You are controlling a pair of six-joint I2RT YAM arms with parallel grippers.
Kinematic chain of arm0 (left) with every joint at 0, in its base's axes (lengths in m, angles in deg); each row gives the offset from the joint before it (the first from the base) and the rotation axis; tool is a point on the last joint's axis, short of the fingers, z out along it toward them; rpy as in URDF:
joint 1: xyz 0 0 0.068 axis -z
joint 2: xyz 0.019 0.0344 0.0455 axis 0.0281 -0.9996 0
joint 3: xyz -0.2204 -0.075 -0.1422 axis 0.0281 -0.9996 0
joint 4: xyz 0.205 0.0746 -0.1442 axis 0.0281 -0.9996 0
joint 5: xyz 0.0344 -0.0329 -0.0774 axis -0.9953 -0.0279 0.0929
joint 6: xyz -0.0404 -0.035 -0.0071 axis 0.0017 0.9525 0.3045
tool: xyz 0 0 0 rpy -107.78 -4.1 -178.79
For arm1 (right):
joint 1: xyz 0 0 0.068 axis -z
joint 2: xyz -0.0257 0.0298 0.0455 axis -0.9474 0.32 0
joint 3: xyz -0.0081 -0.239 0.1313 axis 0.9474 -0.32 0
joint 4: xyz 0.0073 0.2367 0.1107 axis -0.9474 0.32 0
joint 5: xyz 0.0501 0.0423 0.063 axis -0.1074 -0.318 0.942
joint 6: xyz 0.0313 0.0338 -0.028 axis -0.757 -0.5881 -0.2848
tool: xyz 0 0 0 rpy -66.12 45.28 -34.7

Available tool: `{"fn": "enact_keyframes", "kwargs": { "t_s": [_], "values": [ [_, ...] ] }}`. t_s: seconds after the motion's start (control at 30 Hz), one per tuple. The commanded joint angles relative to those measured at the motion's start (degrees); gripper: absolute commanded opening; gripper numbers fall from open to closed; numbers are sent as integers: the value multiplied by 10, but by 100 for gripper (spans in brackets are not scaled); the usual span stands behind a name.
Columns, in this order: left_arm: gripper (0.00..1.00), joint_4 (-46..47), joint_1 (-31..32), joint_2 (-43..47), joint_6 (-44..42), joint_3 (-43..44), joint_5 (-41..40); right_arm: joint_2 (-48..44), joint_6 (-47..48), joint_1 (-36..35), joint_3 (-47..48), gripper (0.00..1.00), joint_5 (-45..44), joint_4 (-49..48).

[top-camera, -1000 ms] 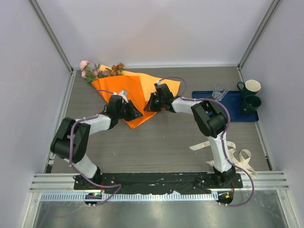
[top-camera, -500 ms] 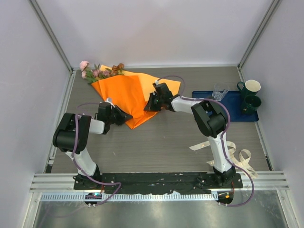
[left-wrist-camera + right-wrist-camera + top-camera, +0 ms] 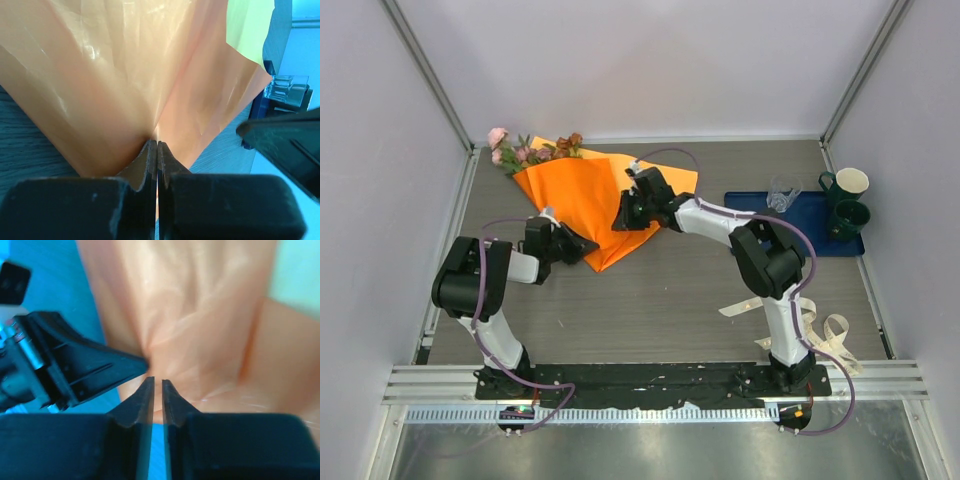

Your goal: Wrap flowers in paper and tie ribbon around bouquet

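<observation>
At the near right edge, the ribbon (image 3: pixel 825 328) lies untouched. Mid-table, the left gripper (image 3: pixel 154 146) is pinched tight on the bottom point of the paper (image 3: pixel 570 195). The right gripper (image 3: pixel 156 382) is just beyond, jaws a narrow slit apart, nothing visibly between them. The flowers (image 3: pixel 523 152) poke out far left.

Risk: the unheld fold springs open and the wrap unrolls. The thin tip may also slip from the pinch.

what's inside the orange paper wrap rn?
Pink and brownish blooms of the flowers plus green leaves poke out of the paper at its far-left end. Stems are covered by it, not visible.
</observation>
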Motion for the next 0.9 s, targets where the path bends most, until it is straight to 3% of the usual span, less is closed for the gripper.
{"fn": "enact_keyframes", "kwargs": {
  "t_s": [0.0,0.1,0.4,0.63,0.77,0.87],
  "values": [
    [1,-18,-8,-9,-15,-10,-13,10,-33,-38,10,11,65,-61],
    [1,-19,-8,-8,-14,-9,-12,40,-65,-39,-8,0,102,-114],
    [3,-3,-8,9,-6,-8,8,61,-86,-41,-70,0,86,-155],
    [23,101,-8,109,39,-79,10,73,-87,-42,-85,0,82,-157],
    [22,91,-8,147,38,-102,-4,71,-87,-42,-87,0,82,-158],
    [14,90,-8,124,42,-93,2,70,-87,-43,-86,0,82,-159]
  ]
}}
